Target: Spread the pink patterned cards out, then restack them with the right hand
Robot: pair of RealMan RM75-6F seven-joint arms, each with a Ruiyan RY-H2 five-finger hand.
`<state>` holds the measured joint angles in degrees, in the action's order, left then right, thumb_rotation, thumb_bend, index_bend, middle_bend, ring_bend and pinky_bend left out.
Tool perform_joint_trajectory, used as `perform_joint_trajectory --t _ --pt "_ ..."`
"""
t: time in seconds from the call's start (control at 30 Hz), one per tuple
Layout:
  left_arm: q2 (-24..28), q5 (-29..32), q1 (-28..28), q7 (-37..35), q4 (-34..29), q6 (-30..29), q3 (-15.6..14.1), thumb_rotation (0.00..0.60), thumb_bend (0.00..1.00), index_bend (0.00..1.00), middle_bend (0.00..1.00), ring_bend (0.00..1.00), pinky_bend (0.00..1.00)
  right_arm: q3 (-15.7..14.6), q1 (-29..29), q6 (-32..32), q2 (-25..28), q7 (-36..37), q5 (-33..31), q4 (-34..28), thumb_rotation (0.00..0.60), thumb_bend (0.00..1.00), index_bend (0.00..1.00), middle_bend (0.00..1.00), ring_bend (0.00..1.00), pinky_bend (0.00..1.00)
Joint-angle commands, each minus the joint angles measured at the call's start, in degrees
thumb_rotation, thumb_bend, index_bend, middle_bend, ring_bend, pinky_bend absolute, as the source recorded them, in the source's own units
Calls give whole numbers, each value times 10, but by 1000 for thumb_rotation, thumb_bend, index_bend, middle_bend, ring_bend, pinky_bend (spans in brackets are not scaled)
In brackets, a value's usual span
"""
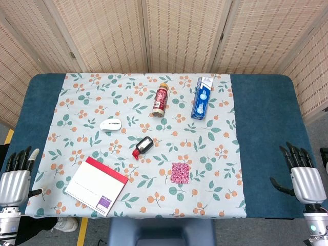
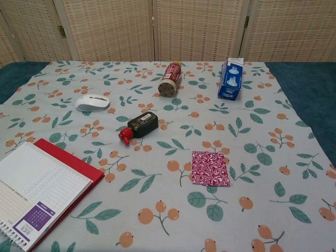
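Left hand [image 1: 16, 177]: silver-grey metallic back plate, black segmented fingers, one fingertip capped in white. White cylindrical wrist section seen below, small blue-lit dot on it.
Right hand [image 1: 303, 177]: same silver-grey back plate, black fingers, black thumb at side. White wrist section below, small blue-green lit dot on it.
Neither hand shown in chest view.

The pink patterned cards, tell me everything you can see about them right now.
The pink patterned cards sit as one neat, squared, low stack, flat on the floral tablecloth, toward the near edge and right of centre. The top face shows a dense pink, red and white swirl print. How many cards it holds cannot be told. Nothing touches it but the cloth; neither hand is near it, and the small black bottle with the red cap lies apart, up and to its left.
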<state>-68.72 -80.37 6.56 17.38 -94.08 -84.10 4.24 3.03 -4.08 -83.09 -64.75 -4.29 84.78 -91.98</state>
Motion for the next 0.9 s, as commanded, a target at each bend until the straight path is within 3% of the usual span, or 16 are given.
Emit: perform_joint_trajectory --t 0.03,0.9 --pt "-4 -1 1 -1 3 -1 0 600 88 51 0 0 0 1 -2 -1 -1 2 2 -1 461 300 0 20 0 0" --pt "-11 -12 -4 -15 13 -9 -7 600 88 58 0 0 0 -2 -13 -7 -3 16 36 -6 463 301 0 38 0 0"
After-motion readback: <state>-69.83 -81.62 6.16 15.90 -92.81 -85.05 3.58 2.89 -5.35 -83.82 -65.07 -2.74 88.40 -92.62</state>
